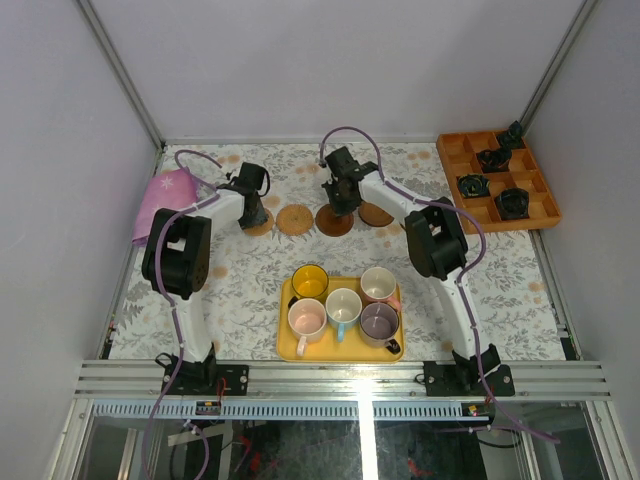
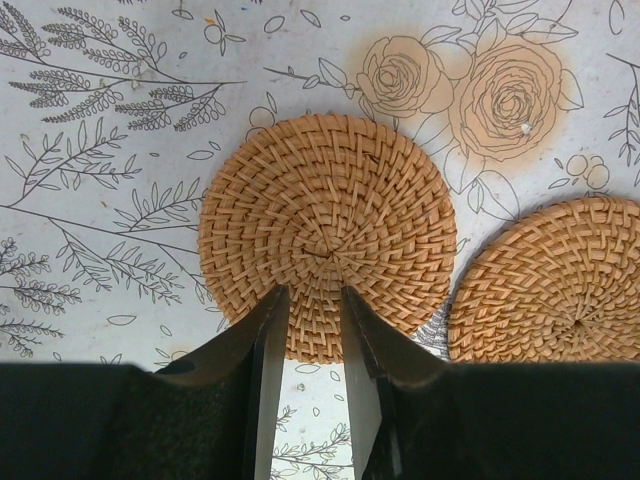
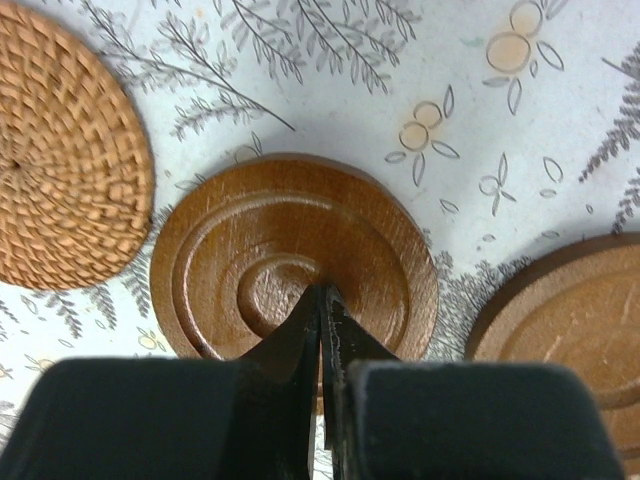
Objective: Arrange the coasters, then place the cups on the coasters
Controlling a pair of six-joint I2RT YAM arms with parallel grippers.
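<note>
Coasters (image 1: 294, 219) are lying in a row across the far middle of the table (image 1: 500, 290), four showing from above, while the cups (image 1: 343, 305) are sitting on the tray (image 1: 287, 345), nearer. The left gripper (image 1: 254, 208) is hanging over the leftmost disc, the right gripper (image 1: 340, 205) over the third.

Left wrist: the fingers (image 2: 262, 350) are standing slightly apart, gripping nothing, tips over the near rim of a woven coaster (image 2: 327, 230); whether they are touching it, I cannot tell. Its neighbour (image 2: 555, 290) is lying just right.

Right wrist: the fingers (image 3: 295, 335) are pressed together, empty, pointing at the middle of a wooden coaster (image 3: 230, 260). Spacing the row well is probably calling for light pressure and short slides, keeping the gaps even.
</note>
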